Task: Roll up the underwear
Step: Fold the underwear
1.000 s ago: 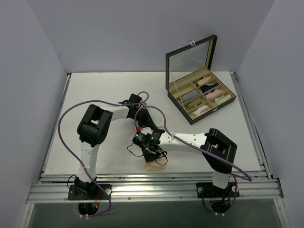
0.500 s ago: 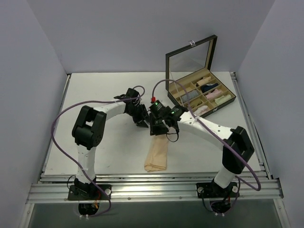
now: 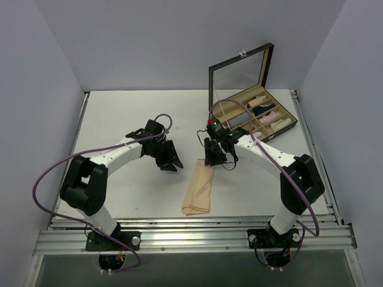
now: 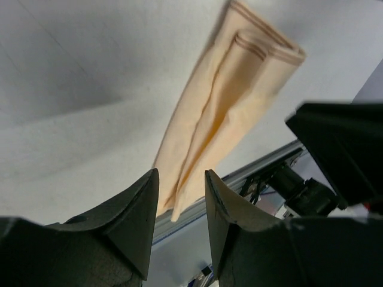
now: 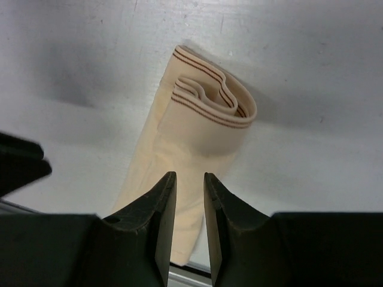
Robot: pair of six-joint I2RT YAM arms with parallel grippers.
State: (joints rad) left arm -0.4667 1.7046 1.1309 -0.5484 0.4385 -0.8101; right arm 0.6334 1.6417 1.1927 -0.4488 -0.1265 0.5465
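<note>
The underwear (image 3: 198, 190) lies flat on the table as a long, narrow folded strip of pale peach cloth, running from mid-table toward the near edge. Its striped waistband end is the far end in both wrist views (image 5: 206, 101) (image 4: 239, 78). My left gripper (image 3: 172, 164) hangs just left of the strip's far end, open and empty (image 4: 181, 179). Over that same end hovers my right gripper (image 3: 213, 160), its jaws a little apart with nothing between them (image 5: 189, 179). Neither gripper touches the cloth.
A black compartment box (image 3: 281, 135) with its mirrored lid (image 3: 238, 73) raised stands at the back right, holding several cloth rolls. The aluminium rail (image 3: 191, 239) runs along the near edge. Purple cables loop from both arms.
Both grippers rose and opened wider, while the cloth stayed in the same long strip. The left one has moved left, the right one slightly right and back.
</note>
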